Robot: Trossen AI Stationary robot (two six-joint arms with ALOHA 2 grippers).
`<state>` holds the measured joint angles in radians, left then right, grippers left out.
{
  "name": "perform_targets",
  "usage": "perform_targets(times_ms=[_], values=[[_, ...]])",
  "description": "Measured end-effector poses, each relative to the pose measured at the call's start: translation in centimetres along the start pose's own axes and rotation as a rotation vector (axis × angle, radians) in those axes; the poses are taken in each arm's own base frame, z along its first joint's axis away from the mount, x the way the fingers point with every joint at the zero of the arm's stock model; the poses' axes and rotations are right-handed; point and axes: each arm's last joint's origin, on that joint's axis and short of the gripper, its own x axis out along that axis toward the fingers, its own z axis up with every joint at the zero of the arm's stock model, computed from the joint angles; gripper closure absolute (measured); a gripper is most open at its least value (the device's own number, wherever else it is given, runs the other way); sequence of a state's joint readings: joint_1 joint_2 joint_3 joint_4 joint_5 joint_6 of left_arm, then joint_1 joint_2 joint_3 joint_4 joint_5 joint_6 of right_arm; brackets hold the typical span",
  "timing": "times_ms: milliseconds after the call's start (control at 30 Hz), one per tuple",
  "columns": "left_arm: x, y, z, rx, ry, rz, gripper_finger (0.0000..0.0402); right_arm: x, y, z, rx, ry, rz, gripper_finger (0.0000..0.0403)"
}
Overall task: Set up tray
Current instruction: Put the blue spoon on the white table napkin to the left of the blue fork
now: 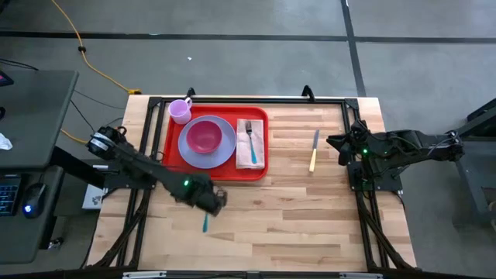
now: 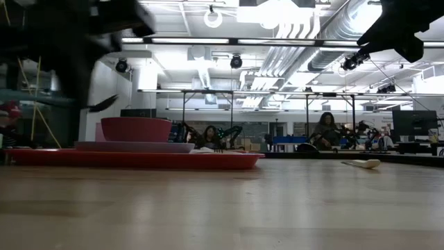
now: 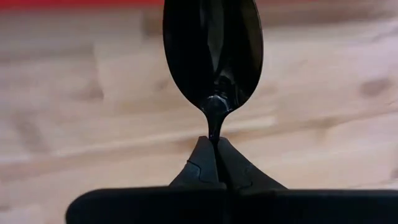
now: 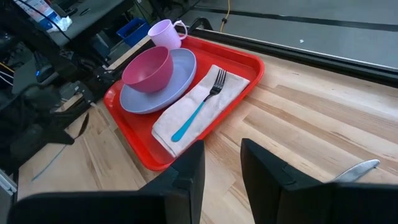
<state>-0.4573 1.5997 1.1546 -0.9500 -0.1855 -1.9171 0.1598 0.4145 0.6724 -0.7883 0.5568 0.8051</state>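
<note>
Red tray (image 1: 172,147) at upper centre of the high view, near the table's (image 1: 294,225) far edge, loaded with plate (image 1: 225,152), bowl (image 1: 204,136), cup (image 1: 180,111), napkin and fork (image 1: 249,136). Left gripper (image 1: 215,201) just below the tray's near rim, fingers pinched on a spoon (image 3: 212,50), probably teal-handled. Right gripper (image 4: 221,163) parted, at right edge. Knife (image 1: 314,150) between. Bare wood across lower frame.

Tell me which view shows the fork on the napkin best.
The right wrist view: the fork, with its teal handle and dark tines, lies in full on the napkin in the red tray. The high view shows it small. The low view gives barely a dark glimpse; the left wrist view shows none.
</note>
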Motion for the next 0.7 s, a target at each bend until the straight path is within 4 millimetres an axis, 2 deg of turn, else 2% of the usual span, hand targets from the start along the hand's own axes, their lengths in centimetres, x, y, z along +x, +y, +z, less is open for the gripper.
perform_targets(times_ms=[367, 533, 700], values=[[-3.4, -4.4, 8.7, 0.079, -0.069, -0.082, 0.0391, 0.0, 0.0, 0.0, 0.003, 0.006, 0.005, 0.032], [-4.9, -5.4, 12.4, 0.122, -0.112, -0.129, 0.0391, 0.0, 0.0, 0.0, 0.029, 0.005, 0.004, 0.032], [-6.0, -5.8, 15.0, 0.15, -0.152, -0.165, 0.0391, 0.0, 0.0, 0.0, 0.04, 0.003, 0.002, 0.032]])
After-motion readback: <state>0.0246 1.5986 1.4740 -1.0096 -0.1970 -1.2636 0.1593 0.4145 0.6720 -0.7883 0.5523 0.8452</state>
